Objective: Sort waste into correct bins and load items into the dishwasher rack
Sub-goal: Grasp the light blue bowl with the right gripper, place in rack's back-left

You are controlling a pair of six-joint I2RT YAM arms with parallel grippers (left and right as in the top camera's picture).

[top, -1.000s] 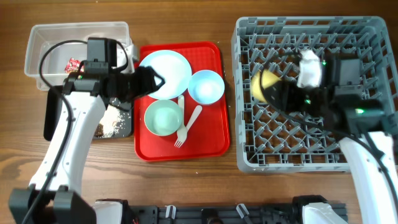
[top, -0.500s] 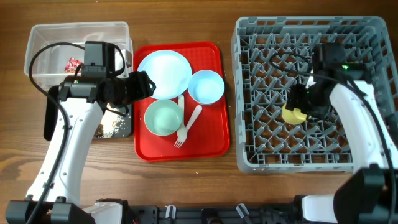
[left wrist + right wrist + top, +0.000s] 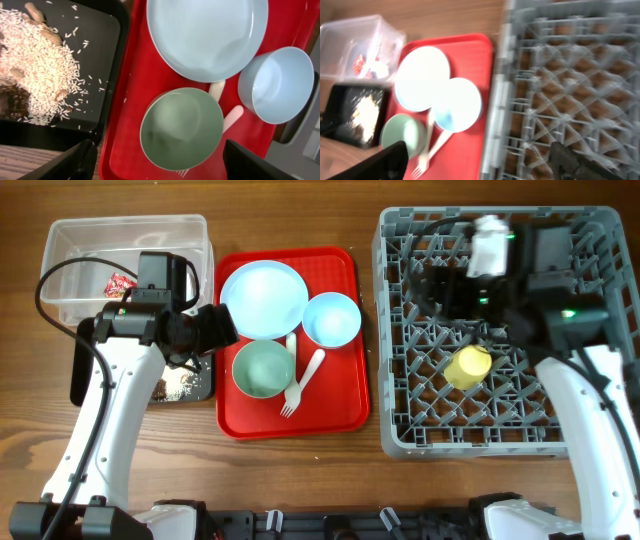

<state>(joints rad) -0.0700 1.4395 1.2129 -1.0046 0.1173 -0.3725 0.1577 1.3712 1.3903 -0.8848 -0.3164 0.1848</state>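
Observation:
The yellow cup [image 3: 467, 366] lies on its side in the grey dishwasher rack [image 3: 590, 430], free of any gripper. My right gripper [image 3: 428, 288] is open and empty above the rack's far left part; its wrist view [image 3: 482, 165] is blurred. My left gripper [image 3: 222, 328] is open and empty over the left edge of the red tray, near the pale green bowl [image 3: 181, 127]. The pale blue plate [image 3: 264, 298], pale blue bowl [image 3: 331, 319], white fork [image 3: 292, 385] and spoon [image 3: 312, 370] lie on the tray. The red wrapper [image 3: 120, 282] is in the clear tub [image 3: 125, 230]. Food scraps [image 3: 42, 65] lie in the black tray [image 3: 100, 30].
The red serving tray [image 3: 340, 405] lies between the bins and the rack. The left arm covers part of the clear tub and the black tray. Bare wooden table [image 3: 300, 470] runs along the front.
My right gripper has let go of the yellow cup, which now lies in the rack, and has moved toward the rack's far left. My left gripper has drawn back slightly to the left.

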